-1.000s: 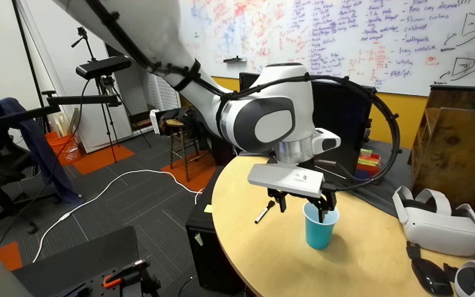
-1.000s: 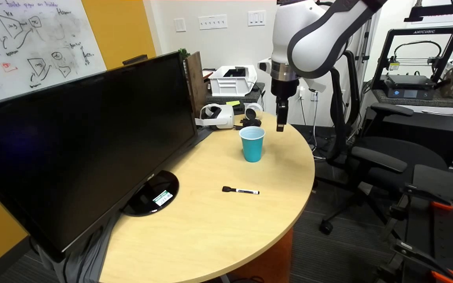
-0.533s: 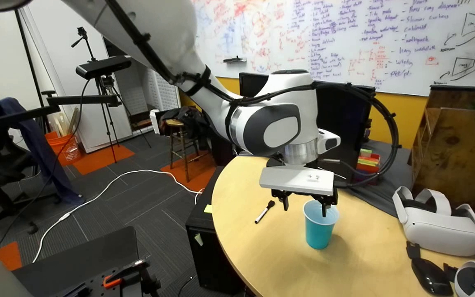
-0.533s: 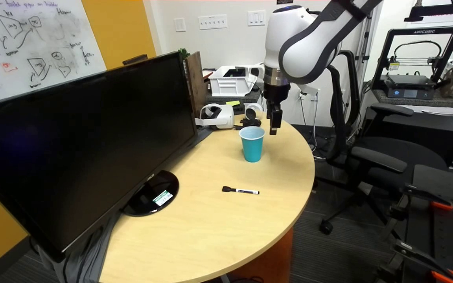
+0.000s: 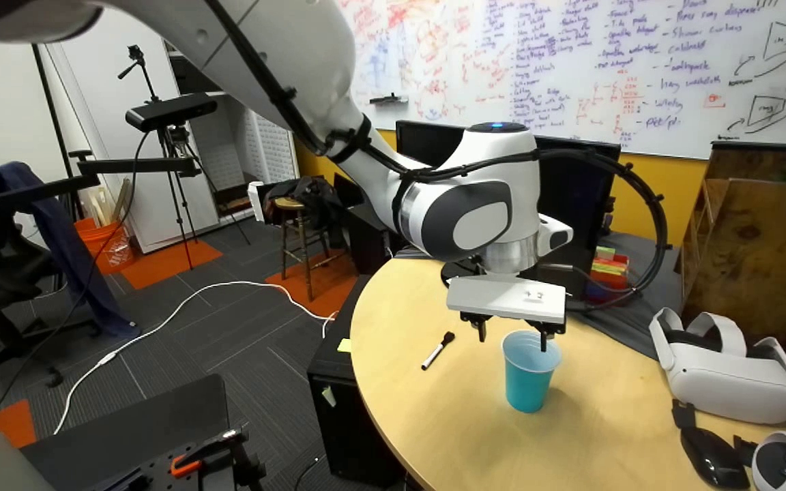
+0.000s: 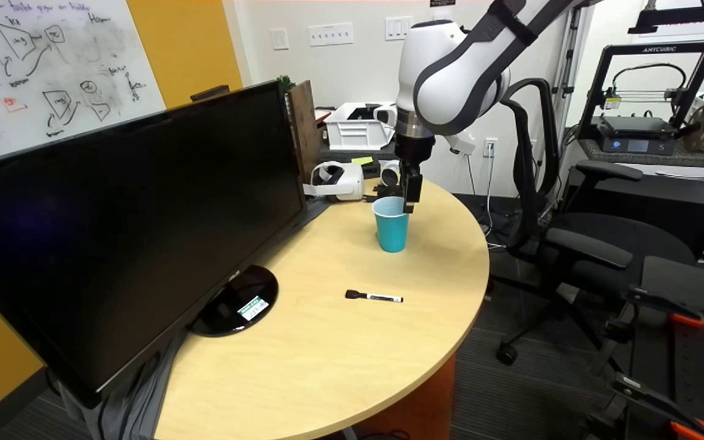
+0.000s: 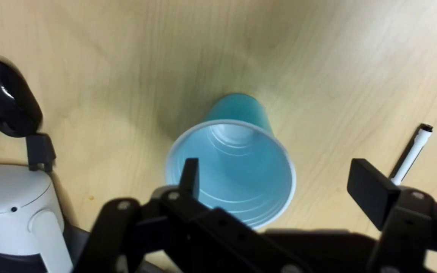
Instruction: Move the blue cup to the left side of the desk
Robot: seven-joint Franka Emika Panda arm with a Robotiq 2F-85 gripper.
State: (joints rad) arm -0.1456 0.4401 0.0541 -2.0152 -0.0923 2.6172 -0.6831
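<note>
The blue cup (image 5: 528, 389) stands upright on the desk (image 5: 434, 416). It also shows in an exterior view (image 6: 392, 233) and, seen into its mouth, in the wrist view (image 7: 237, 167). My gripper (image 5: 513, 343) is open and empty, pointing down just above the cup, its fingers spread wide. In the wrist view (image 7: 274, 163) one finger overlaps the cup's mouth and the other is over bare desk to the right of the cup. In an exterior view the fingertips (image 6: 409, 209) overlap the cup's rim. Whether a fingertip touches the cup I cannot tell.
A marker (image 5: 438, 350) lies on the desk near the cup. A monitor (image 6: 144, 232) stands along one edge on a round base (image 6: 236, 305). A white headset (image 5: 727, 375), a black mouse (image 5: 714, 457) and a controller (image 5: 782, 462) lie at one end.
My open gripper has moved across to a place over the cup, rightward in one exterior picture and leftward in the opposite one. The cup and marker have not moved.
</note>
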